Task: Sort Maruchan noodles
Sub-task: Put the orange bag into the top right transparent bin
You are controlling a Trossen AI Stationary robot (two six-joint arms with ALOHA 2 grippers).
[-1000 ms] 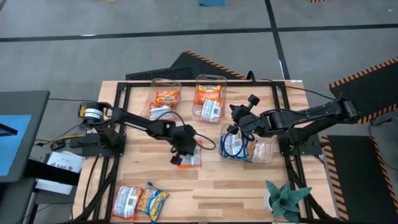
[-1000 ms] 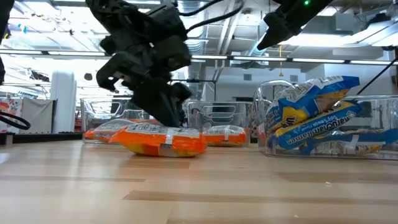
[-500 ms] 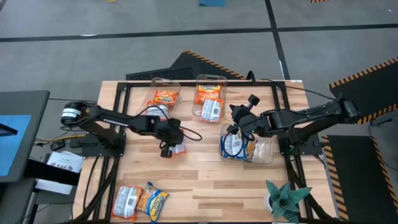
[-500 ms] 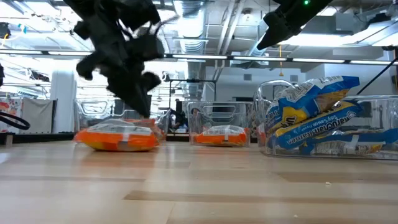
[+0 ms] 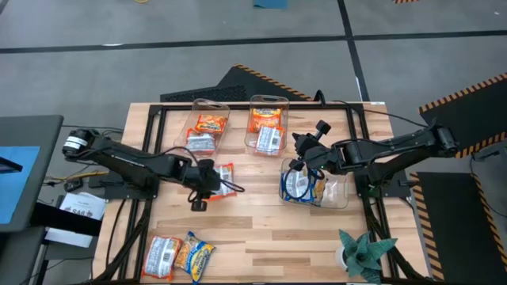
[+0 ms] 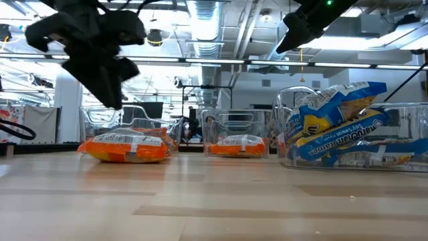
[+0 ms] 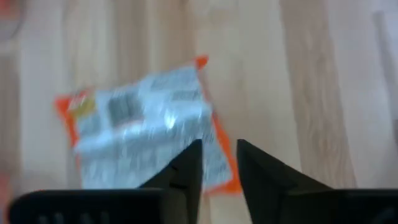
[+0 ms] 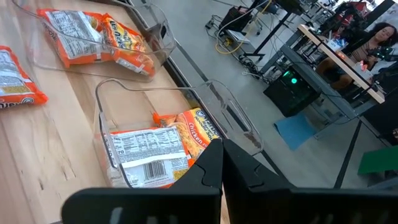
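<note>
An orange Maruchan packet [image 5: 224, 176] [image 6: 124, 147] lies flat on the wooden table, its pale printed back up [image 7: 143, 124]. My left gripper [image 5: 207, 184] [image 6: 112, 92] hangs above its near-left side, fingers a little apart [image 7: 219, 171], touching nothing. My right gripper [image 5: 296, 164] [image 8: 221, 163] is shut and waits in the air over the right bin [image 5: 333, 198], which holds blue-yellow packets [image 6: 338, 127]. Two more packets [image 5: 179, 256] lie at the near left edge.
Two clear bins stand at the far side: the left one [image 5: 198, 107] holds an orange and a silver packet, the middle one [image 5: 269, 100] likewise. A potted plant [image 5: 360, 252] sits at the near right corner. Bare wood lies in the table's near middle.
My left gripper dragged the orange packet across the table toward the left and far side, then came off it and rose, pulling back toward the left edge. The packet stays flat where it was left. My right gripper kept still.
</note>
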